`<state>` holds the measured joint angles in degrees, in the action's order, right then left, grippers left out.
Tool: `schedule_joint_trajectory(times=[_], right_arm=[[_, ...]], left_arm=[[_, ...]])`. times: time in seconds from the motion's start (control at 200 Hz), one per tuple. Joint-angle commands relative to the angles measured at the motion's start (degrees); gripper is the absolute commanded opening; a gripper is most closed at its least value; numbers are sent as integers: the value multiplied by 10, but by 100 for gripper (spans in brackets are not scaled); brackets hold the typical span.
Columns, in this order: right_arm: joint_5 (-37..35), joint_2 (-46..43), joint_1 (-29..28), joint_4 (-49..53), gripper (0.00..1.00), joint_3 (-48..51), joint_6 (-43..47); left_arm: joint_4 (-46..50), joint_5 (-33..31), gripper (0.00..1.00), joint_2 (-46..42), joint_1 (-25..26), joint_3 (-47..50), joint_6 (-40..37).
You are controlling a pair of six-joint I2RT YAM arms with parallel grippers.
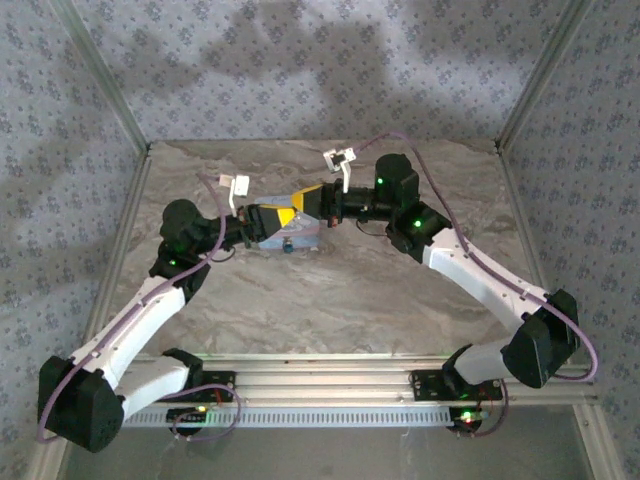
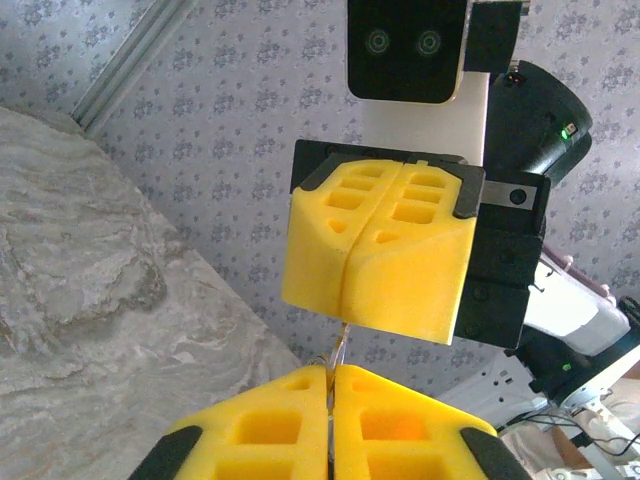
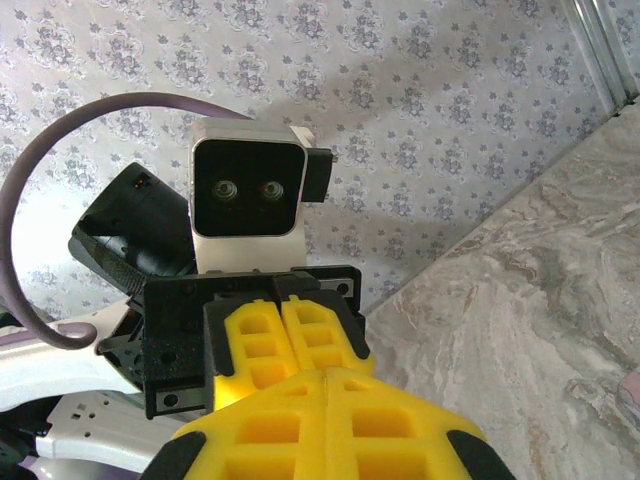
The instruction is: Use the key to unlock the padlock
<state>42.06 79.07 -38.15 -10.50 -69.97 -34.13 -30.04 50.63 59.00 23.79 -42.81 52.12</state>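
- Padlock [image 1: 287,246]: tiny dk-blue block on table [image 1: 400,300], at 6 o'clock edge of pale blue tin [image 1: 300,236], touching or just beside it, under the meeting grippers.
- Handling, prob.: light, stiff, slick metal; will skid under key pressure. Pinch body by flat sides, leave keyhole free.
- L gripper [image 2: 330,372] pinched shut. R gripper [image 2: 345,318] at its 2 o'clock, also shut.
- L wrist cam resolves thin metal sliver [image 2: 341,348] bridging both tips, maybe the key; can't tell who grips it. Top cam gives padlock/tin layout.

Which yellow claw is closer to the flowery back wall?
The right gripper, on the right-hand arm; in the top view the left gripper faces it from nearer the front.
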Motion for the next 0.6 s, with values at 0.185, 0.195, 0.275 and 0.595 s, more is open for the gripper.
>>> schedule_joint_trajectory(times=[0.185,0.195,0.275,0.595], right_arm=[[8,-13,-13,-14,0,7,-7],[8,-13,-13,-14,0,8,-7],[8,-13,-13,-13,0,8,-6],[3,-12,-12,-13,0,11,-5]], left_arm=[[4,-12,12,-26,5,3,-16],[5,-13,14,-27,5,3,-16],[3,-14,23,-25,5,4,-13],[4,-10,18,-24,5,7,-15]])
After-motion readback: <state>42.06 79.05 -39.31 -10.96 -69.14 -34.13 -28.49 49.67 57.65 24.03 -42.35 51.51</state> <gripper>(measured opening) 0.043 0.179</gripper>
